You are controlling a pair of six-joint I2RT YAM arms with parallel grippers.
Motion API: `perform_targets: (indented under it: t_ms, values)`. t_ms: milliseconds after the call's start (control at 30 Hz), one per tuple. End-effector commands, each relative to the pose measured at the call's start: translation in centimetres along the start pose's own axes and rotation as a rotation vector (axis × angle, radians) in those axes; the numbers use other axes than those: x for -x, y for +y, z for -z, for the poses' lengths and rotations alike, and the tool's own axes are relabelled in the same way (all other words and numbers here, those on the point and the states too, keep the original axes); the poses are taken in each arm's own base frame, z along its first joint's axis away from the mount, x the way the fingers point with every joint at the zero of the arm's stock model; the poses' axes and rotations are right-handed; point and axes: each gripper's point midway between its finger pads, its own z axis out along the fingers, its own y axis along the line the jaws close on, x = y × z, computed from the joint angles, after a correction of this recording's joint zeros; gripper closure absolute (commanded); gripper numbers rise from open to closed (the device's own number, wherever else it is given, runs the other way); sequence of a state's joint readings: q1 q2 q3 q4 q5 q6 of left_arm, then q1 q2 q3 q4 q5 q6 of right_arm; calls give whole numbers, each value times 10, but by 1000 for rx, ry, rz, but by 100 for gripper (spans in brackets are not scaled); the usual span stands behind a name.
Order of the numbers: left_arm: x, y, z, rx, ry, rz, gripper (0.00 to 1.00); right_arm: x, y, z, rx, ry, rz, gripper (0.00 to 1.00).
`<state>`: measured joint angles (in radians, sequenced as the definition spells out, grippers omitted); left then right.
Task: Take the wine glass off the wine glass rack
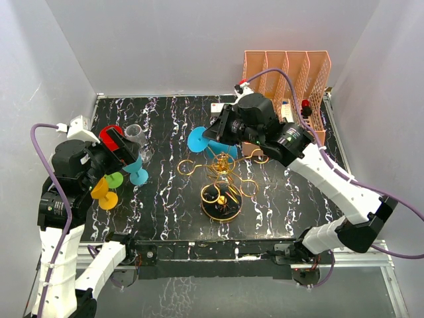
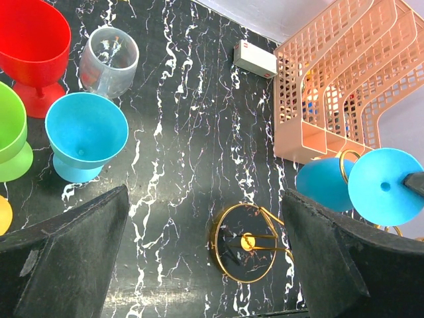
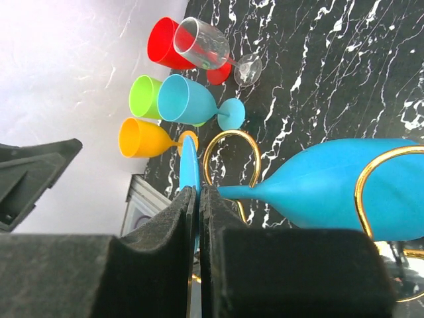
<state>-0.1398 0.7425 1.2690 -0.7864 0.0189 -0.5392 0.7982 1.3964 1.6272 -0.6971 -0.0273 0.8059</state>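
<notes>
1. Grey walls close in a black, white-veined worktop [image 1: 165, 205]; the gold wine glass rack [image 1: 222, 192] stands near its middle, slightly toward the near edge.
2. One blue wine glass [image 3: 318, 185] hangs on the rack's far side, lying sideways with a gold loop [image 3: 228, 136] beside its stem and another passing in front of its bowl.
3. The right gripper [image 3: 199, 199] reaches in from the near right. Its fingers [image 3: 165, 252] are pressed together on the thin edge of the glass's round foot, probably because the foot sticks out clear of the wire and gives a grip for sliding the stem out.
4. The left gripper [image 2: 205, 192] hovers over the left edge with its fingers spread wide and nothing between them.
5. Beneath it stand a red goblet [image 2: 33, 40], a clear glass [image 2: 109, 59], a blue goblet [image 2: 86, 132], a green goblet [image 2: 10, 132] and an orange goblet [image 3: 142, 138], grouped well apart from the rack.
6. An orange file organizer [image 1: 288, 79] sits in the far right corner, out of the way.
7. Judging by this, the lift-off has not happened yet
</notes>
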Motion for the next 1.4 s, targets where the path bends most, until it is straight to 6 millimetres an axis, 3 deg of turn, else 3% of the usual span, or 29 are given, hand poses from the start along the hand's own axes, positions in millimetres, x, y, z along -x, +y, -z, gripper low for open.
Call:
perform_targets:
  t_ms: [0,233,733,967,1133,1367]
  values:
    - [2,-2,4,-5,-6,-8,3,18,19,7,66,-68,-119,92]
    - [3,0,8,2,-10,-9,3,18,20,10,88,-64,-218,92]
    - [1,-2,7,-5,1,-2,3,36,-1,32,32,-189,-499,92]
    - [0,-2,5,-8,6,4,3,46,-9,24,50,-248,-568,92]
    - [0,-3,6,-9,7,6,3,63,2,17,128,-288,-607,92]
    - [-3,-2,5,-7,16,6,3,100,12,15,205,-410,-611,92]
